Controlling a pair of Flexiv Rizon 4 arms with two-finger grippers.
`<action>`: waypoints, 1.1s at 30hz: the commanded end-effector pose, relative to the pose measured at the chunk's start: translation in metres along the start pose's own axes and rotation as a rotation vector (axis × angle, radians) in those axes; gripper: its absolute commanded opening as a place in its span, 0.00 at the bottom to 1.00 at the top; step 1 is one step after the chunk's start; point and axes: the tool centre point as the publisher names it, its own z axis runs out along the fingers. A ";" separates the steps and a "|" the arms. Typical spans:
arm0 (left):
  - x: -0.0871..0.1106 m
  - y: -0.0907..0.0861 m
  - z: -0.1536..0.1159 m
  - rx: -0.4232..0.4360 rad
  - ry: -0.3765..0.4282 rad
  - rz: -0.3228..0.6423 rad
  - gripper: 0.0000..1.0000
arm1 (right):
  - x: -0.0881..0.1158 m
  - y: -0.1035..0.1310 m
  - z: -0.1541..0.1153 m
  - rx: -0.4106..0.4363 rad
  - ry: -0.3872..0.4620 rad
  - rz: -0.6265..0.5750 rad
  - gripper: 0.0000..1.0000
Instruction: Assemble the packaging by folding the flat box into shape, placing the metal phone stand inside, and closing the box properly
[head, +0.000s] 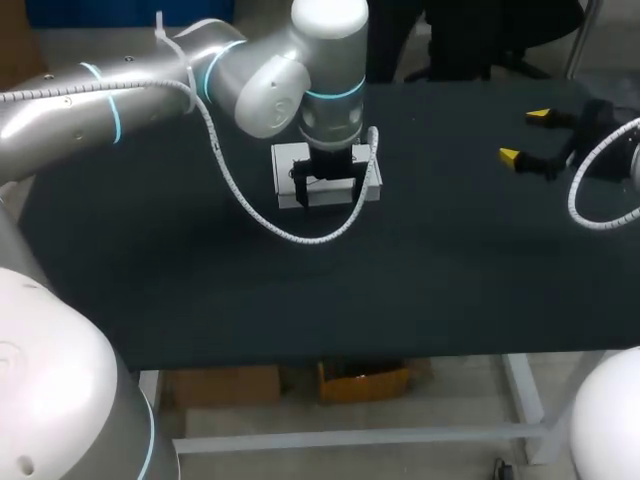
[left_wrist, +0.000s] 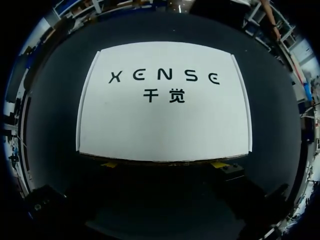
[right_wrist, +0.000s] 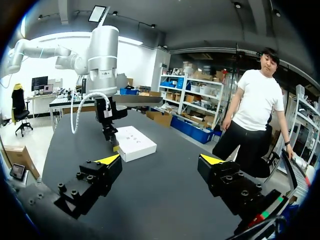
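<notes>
A white box (left_wrist: 162, 107), shut flat with dark print on its lid, lies on the black table (head: 420, 260). In the head view the box (head: 289, 160) sits at the back middle, mostly under my left arm. My left gripper (left_wrist: 164, 164) hangs straight over it, open, with its yellow fingertips (left_wrist: 109, 164) low along one long edge of the lid. From the right wrist view the box (right_wrist: 134, 142) lies ahead, with one left fingertip at its corner. My right gripper (right_wrist: 161, 160) is open and empty, far off at the table's right side (head: 525, 136). No phone stand is in view.
A white coiled cable (head: 262, 218) droops from my left arm over the table beside the box. The table's front edge (head: 380, 352) runs across the lower part of the head view.
</notes>
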 end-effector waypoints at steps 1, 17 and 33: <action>0.007 -0.023 0.007 -0.030 -0.008 0.000 1.00 | 0.000 -0.001 -0.001 -0.004 0.003 0.000 1.00; 0.011 -0.085 0.012 -0.011 -0.012 0.018 1.00 | 0.000 -0.001 -0.001 -0.004 0.003 0.000 1.00; 0.014 -0.126 0.014 0.020 0.004 0.044 1.00 | 0.000 -0.001 -0.001 -0.004 0.003 0.000 1.00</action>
